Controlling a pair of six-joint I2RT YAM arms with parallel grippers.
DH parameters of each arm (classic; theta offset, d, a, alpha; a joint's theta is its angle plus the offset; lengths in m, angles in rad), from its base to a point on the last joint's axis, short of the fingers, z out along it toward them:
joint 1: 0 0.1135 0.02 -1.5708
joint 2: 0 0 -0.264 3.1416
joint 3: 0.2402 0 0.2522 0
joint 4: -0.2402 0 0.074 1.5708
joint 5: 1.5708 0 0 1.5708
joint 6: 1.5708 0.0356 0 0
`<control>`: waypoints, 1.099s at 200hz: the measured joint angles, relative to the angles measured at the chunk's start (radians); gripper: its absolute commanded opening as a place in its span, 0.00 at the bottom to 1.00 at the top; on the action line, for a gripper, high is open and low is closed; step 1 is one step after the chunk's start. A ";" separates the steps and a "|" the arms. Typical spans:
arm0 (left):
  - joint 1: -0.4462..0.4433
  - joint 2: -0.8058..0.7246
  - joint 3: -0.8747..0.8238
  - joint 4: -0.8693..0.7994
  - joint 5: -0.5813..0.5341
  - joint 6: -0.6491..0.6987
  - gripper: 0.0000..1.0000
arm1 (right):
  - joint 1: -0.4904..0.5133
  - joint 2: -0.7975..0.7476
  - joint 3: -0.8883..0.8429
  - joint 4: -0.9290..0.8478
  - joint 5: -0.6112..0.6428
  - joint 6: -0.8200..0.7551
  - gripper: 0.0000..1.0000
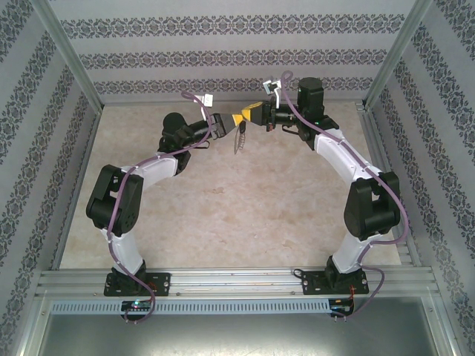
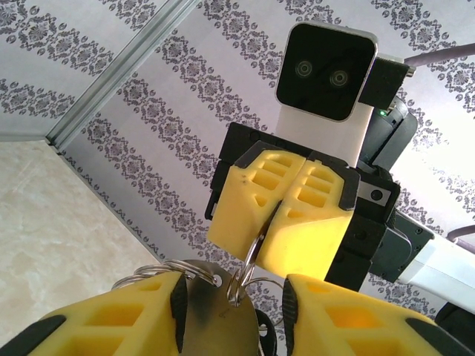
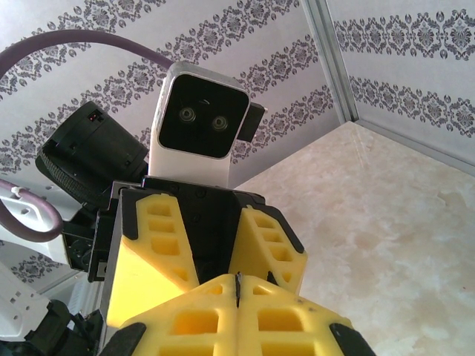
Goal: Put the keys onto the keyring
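Keyring (image 2: 251, 261) partly hidden between right fingers (image 2: 312, 222)

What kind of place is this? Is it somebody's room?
Probably a robot test booth, not a room: wallpapered panels in an aluminium frame, a marble-look tabletop, and two robot arms bolted to its edge.

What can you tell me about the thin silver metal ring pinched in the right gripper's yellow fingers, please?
The thin silver metal ring is a wire loop, nearly edge-on and upright, in mid-air. The shut right gripper pinches its upper part; its lower end sticks out and seems linked to smaller wire rings on a flat grey metal piece between the fingers of the left gripper.
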 measured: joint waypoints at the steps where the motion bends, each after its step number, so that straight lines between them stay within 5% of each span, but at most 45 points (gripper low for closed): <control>1: 0.000 0.000 0.000 0.000 0.000 0.000 0.38 | 0.000 0.000 0.000 0.000 0.000 0.000 0.00; 118: 0.000 0.026 0.000 0.129 -0.029 -0.070 0.35 | 0.000 0.000 -0.014 -0.003 0.007 0.000 0.00; 220: 0.000 0.045 0.000 0.153 -0.029 -0.093 0.12 | 0.000 0.000 -0.014 0.004 0.007 0.000 0.00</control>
